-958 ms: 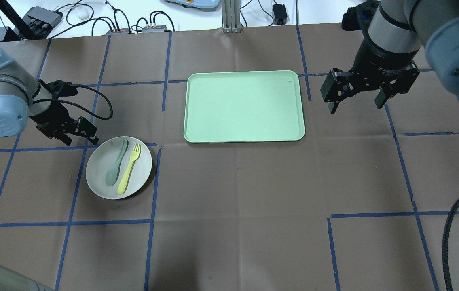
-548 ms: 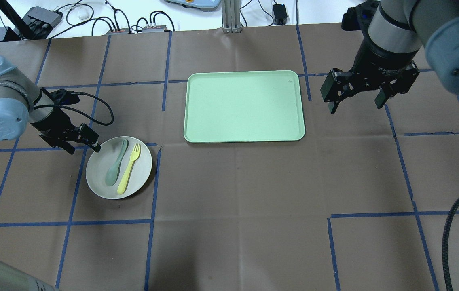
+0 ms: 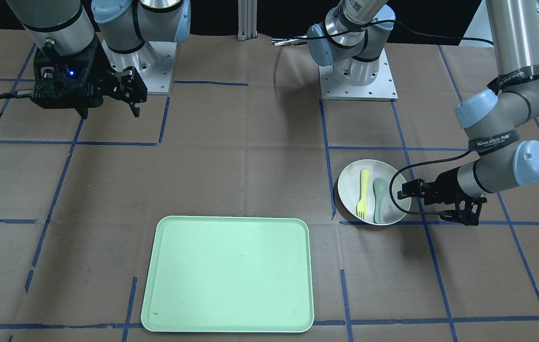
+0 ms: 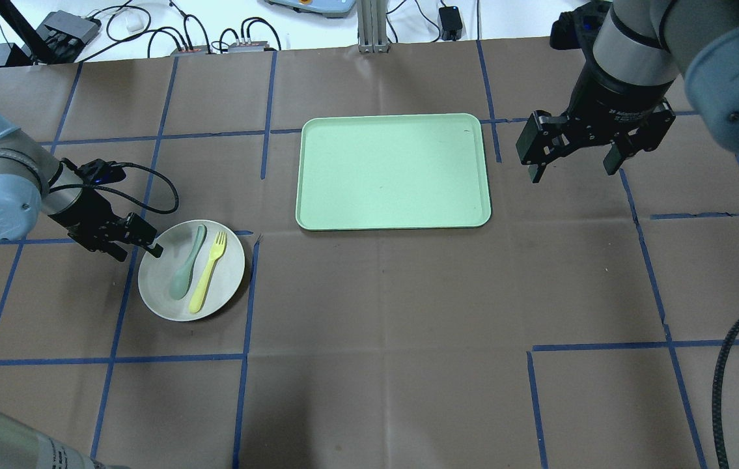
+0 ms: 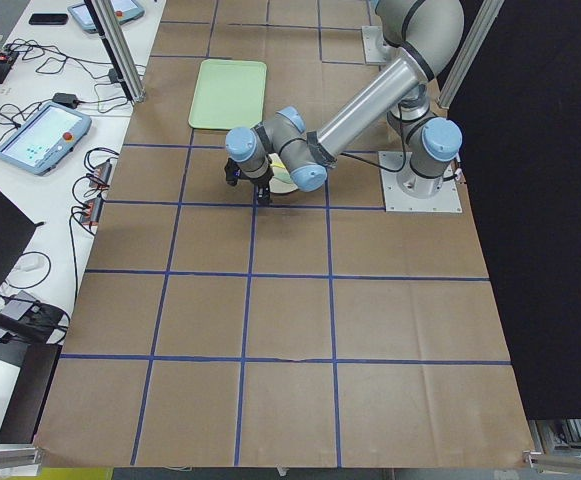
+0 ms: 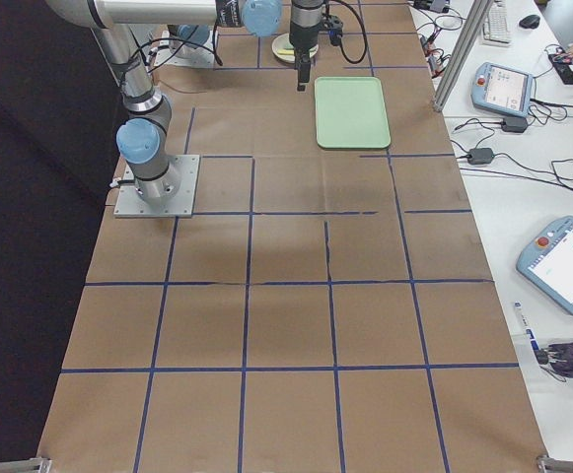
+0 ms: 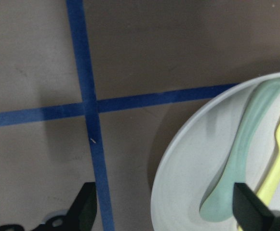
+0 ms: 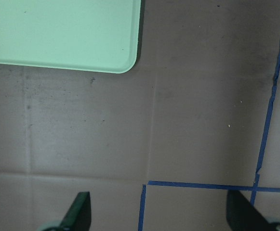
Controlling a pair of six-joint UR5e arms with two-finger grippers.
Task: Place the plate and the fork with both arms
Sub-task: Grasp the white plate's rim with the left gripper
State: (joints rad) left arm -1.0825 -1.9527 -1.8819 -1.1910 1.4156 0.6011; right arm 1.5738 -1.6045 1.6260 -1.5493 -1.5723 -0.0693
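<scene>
**Left gripper straddles the plate's rim; right gripper hangs empty by the tray**

The plate sits on the brown paper-covered table, on the robot's left side, well apart from the mint-green tray at the middle of the table's far side. 2 utensils lie side by side inside the plate. The fork is pale yellow, with its tines pointing away from the robot. The grey-green spoon lies just beside it, on the side nearer the left gripper.

The left gripper is low at the plate's outer edge, reaching in sideways from the robot's left. Its jaws stand wide apart and hold nothing. In the left wrist view the plate's rim runs between the 2 fingers: 1 is over the bare table near a crossing of blue tape lines, and the other is over the plate's inside. Whether either finger touches the plate cannot be told.

The right gripper hangs above the table just beside the tray's right edge, pointing down. Its jaws are also spread wide and empty. In its wrist view the tray's rounded corner sits at the upper left, above bare paper and tape.
</scene>
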